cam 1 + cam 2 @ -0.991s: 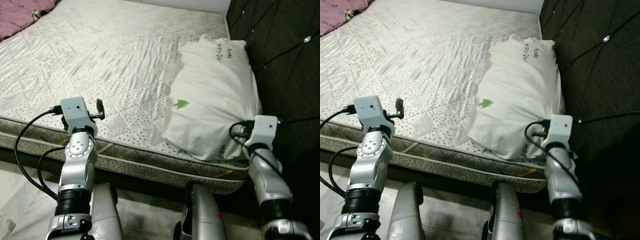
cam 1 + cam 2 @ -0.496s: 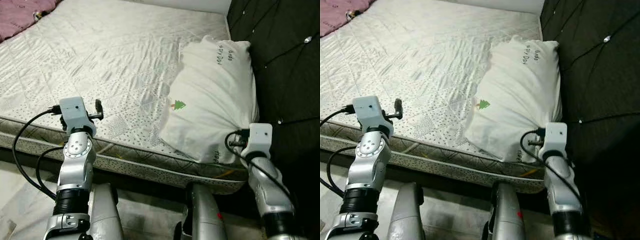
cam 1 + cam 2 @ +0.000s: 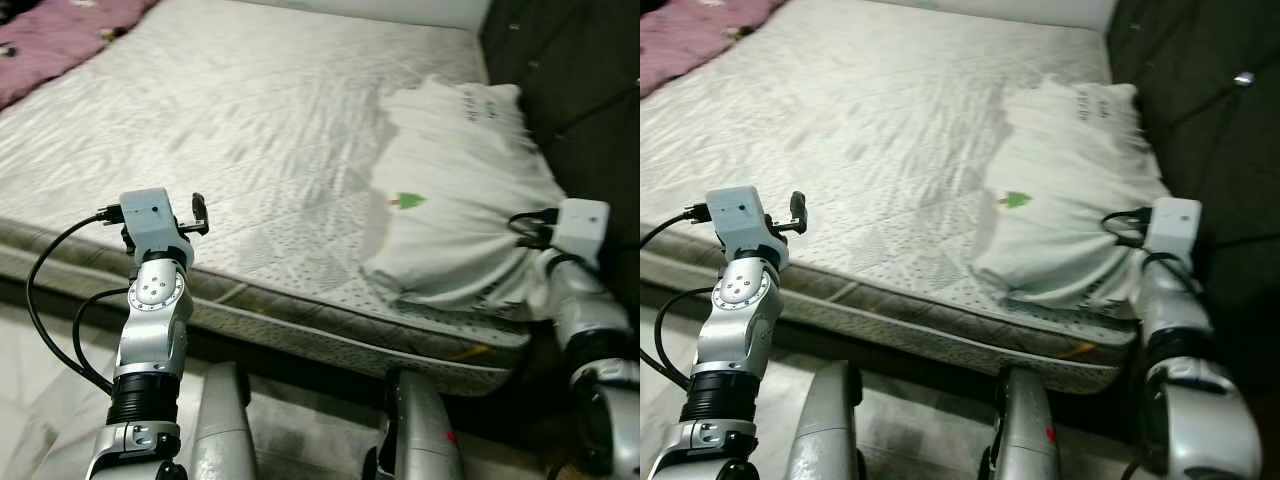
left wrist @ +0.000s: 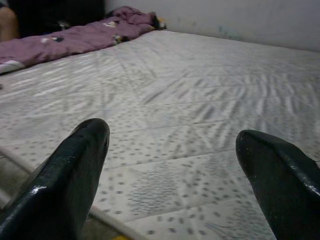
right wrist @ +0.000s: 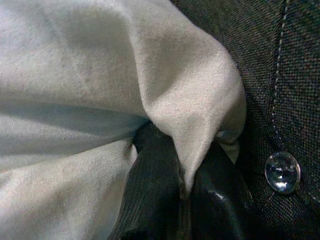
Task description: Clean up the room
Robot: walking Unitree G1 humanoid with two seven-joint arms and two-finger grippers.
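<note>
My right gripper (image 5: 182, 185) is pinched on a fold of the pillow (image 3: 460, 200), the cloth drawn tight between its two fingers at the pillow's near corner. My left gripper (image 4: 175, 175) hangs over the near edge of the mattress (image 3: 250, 130), its fingers spread wide with nothing between them.

The mattress is bare, pale and quilted in diamonds, with a dotted band along the near side. It runs away to a light wall. The pillow lies on the mattress's right side, close beside the headboard (image 3: 570, 70), its far end toward the wall and its near end gathered into creases toward my grip.

The headboard is dark, tufted fabric with shiny round buttons (image 5: 282, 172); one sits just beside the pinched cloth. A purple blanket (image 4: 75, 37) lies bunched at the far left corner of the mattress. The pillow is soft off-white cotton with a small green tree print (image 3: 409, 201) and dark lettering near its far end.
</note>
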